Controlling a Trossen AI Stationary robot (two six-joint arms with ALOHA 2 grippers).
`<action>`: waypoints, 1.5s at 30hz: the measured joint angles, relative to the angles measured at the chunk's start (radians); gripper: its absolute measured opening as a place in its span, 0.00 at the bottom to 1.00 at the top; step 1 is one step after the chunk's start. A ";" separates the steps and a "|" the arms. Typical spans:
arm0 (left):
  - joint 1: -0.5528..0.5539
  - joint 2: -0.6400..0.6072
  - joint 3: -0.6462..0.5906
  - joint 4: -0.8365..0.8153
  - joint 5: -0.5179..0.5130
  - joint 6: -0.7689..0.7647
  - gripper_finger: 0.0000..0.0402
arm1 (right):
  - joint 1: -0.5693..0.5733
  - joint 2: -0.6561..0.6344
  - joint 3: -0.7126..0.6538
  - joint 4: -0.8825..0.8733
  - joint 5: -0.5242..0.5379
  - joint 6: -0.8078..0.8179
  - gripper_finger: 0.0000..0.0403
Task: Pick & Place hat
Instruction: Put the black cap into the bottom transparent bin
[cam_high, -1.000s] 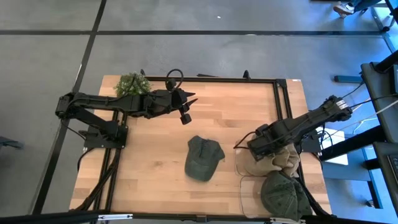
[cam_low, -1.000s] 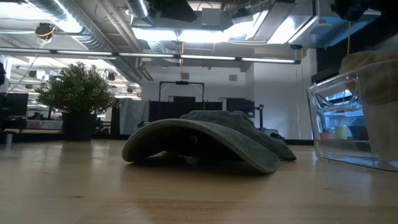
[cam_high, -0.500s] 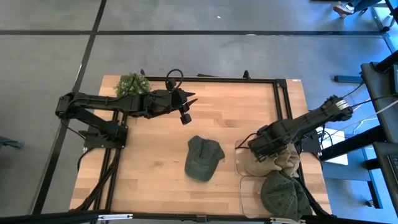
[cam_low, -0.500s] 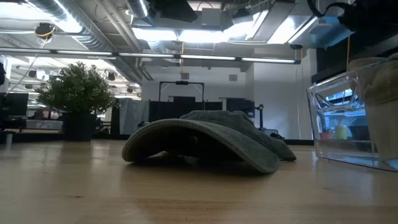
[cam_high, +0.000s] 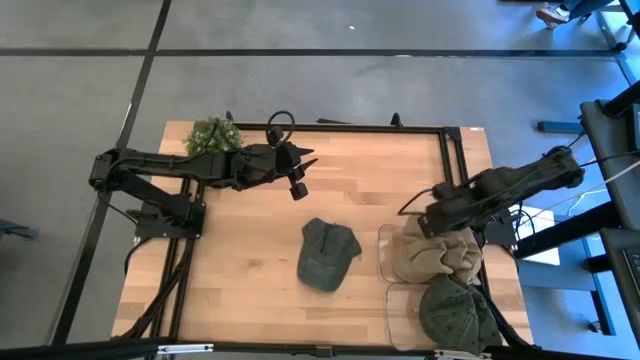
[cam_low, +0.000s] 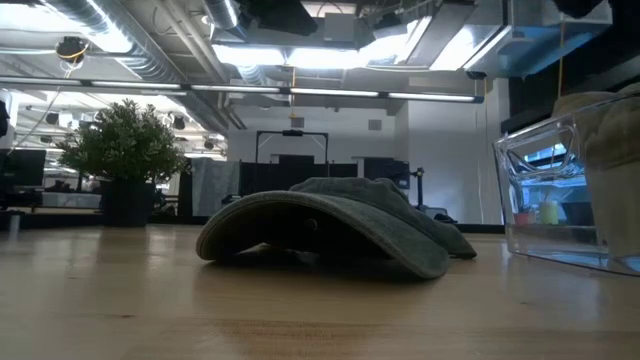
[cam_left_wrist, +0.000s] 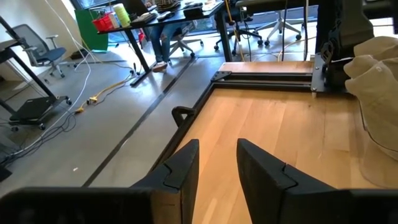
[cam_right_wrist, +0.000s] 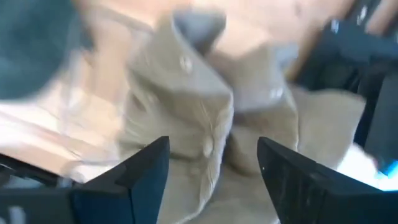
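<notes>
Green cap (cam_high: 326, 253): lying flat on the wooden surface (cam_high: 240, 270), well apart from both hands, roughly between them. Seen from above, its long axis runs from the crown, nearer the right hand, down to the brim at the near edge. The low view adds the profile: brim curved and lifted off the surface (cam_low: 120, 300) at its middle, crown slumped behind it.

Tan hat (cam_high: 432, 257): crumpled, sitting in a clear plastic bin (cam_high: 384, 262) directly below the right hand. The right wrist view shows its folds and stitching (cam_right_wrist: 186, 118) close up, which the overhead view does not.

Second green hat (cam_high: 452, 312): in an adjoining clear bin, beyond the tan hat from the right hand.

Right hand (cam_high: 432, 215): arm reaching in from the surface's right side, hand poised over the tan hat; its fingers (cam_right_wrist: 140, 171) stand wide apart with nothing between them, per the wrist view.

Left hand (cam_high: 300, 170): arm stretched across the far left of the surface, hand raised and apart from the cap; fingers (cam_left_wrist: 180, 168) separated by a narrow gap, holding nothing.

Potted plant (cam_high: 213, 136): beside the left arm at the far edge; the low view shows it upright (cam_low: 125, 160).
</notes>
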 joint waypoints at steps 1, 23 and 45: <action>0.000 0.000 0.000 0.000 0.000 0.000 0.26 | 0.000 -0.019 0.009 0.001 0.035 0.009 0.61; 0.002 0.051 -0.001 -0.111 0.529 -0.053 0.27 | -0.045 0.052 0.106 0.746 0.644 -1.012 0.61; 0.000 0.444 -0.001 -0.136 0.520 -0.447 0.28 | -0.295 0.043 -0.144 0.872 0.139 -1.055 0.61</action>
